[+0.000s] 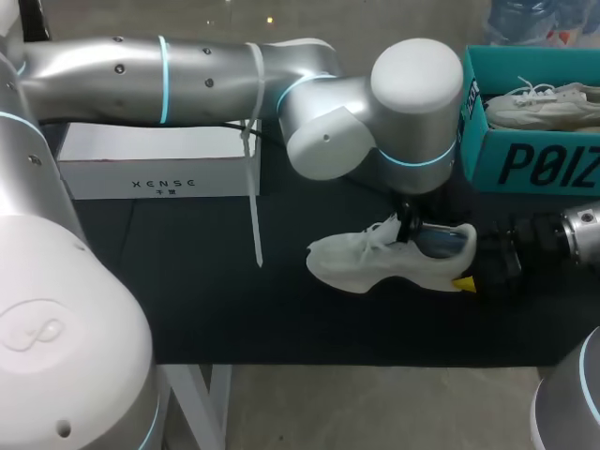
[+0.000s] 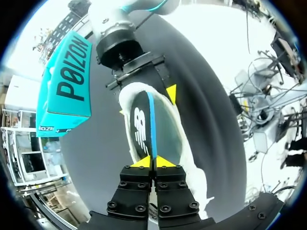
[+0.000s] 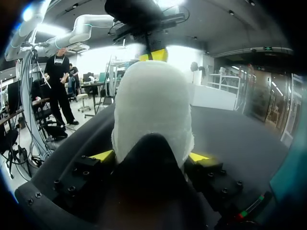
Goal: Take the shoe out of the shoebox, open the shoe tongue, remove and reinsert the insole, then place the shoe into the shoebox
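Observation:
A white shoe (image 1: 375,261) stands on its sole on the black table top, toe to the left. My left gripper (image 1: 408,230) reaches down into its opening. In the left wrist view this gripper (image 2: 153,162) is shut, its yellow tips pinched on the end of the dark insole (image 2: 141,129) with a blue edge, which lies in the shoe (image 2: 192,158). My right gripper (image 1: 469,267) comes in from the right and clasps the heel. In the right wrist view the shoe (image 3: 153,110) fills the gap between its fingers (image 3: 103,155), and both touch it.
The teal shoebox (image 1: 525,164) stands open at the back right with a second white shoe (image 1: 544,105) inside; it also shows beside the heel as a teal box (image 2: 67,86). A white carton (image 1: 159,164) sits at the back left. The table's front edge runs close below the shoe.

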You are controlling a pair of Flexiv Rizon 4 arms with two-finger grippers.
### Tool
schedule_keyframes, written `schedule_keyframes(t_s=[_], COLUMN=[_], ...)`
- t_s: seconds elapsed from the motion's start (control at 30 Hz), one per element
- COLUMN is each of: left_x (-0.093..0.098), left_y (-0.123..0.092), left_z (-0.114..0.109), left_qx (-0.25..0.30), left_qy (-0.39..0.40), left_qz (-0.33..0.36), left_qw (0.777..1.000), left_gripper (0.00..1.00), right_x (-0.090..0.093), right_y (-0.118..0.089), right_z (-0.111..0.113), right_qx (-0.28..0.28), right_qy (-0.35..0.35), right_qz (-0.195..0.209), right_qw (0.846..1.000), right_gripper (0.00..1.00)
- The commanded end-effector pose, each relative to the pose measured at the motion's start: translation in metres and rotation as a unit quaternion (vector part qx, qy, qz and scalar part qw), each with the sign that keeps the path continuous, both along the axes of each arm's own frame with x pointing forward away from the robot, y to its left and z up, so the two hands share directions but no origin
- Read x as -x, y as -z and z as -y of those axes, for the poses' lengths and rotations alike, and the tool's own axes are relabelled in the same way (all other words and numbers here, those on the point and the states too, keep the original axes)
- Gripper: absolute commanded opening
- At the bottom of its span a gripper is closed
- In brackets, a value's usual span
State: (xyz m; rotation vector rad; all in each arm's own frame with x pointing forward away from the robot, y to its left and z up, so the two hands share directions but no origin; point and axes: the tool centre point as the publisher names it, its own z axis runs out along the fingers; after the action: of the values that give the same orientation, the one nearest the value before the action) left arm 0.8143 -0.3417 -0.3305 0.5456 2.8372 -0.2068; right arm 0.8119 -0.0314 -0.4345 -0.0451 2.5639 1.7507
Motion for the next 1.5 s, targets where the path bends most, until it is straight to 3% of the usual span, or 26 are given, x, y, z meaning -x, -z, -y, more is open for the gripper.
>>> schedule_keyframes(t_s=[0.03, 0.37, 0.77, 1.17, 1.5], left_x=[0.008, 0.025, 0.042, 0.062, 0.08], left_y=[-0.01, -0.001, -0.005, -0.049, -0.136], left_z=[-0.012, 0.003, 0.045, 0.071, 0.106], left_qx=[0.015, 0.031, 0.066, 0.136, 0.249], left_qy=[0.003, 0.011, 0.038, 0.049, 0.058], left_qz=[0.001, -0.01, -0.008, -0.006, -0.058], left_qw=[1.0, 0.999, 0.997, 0.989, 0.965], left_gripper=[0.0, 0.0, 0.0, 0.0, 0.0], right_x=[0.0, 0.0, 0.0, 0.0, 0.0], right_y=[0.003, 0.003, 0.003, 0.003, 0.003], right_z=[-0.002, -0.002, -0.002, -0.002, -0.002], right_qx=[0.001, 0.001, 0.001, 0.001, 0.001], right_qy=[0.0, 0.0, 0.0, 0.0, 0.0], right_qz=[0.0, 0.0, 0.0, 0.0, 0.0], right_qw=[1.0, 1.0, 1.0, 1.0, 1.0], right_gripper=[0.0, 0.0, 0.0, 0.0, 0.0])
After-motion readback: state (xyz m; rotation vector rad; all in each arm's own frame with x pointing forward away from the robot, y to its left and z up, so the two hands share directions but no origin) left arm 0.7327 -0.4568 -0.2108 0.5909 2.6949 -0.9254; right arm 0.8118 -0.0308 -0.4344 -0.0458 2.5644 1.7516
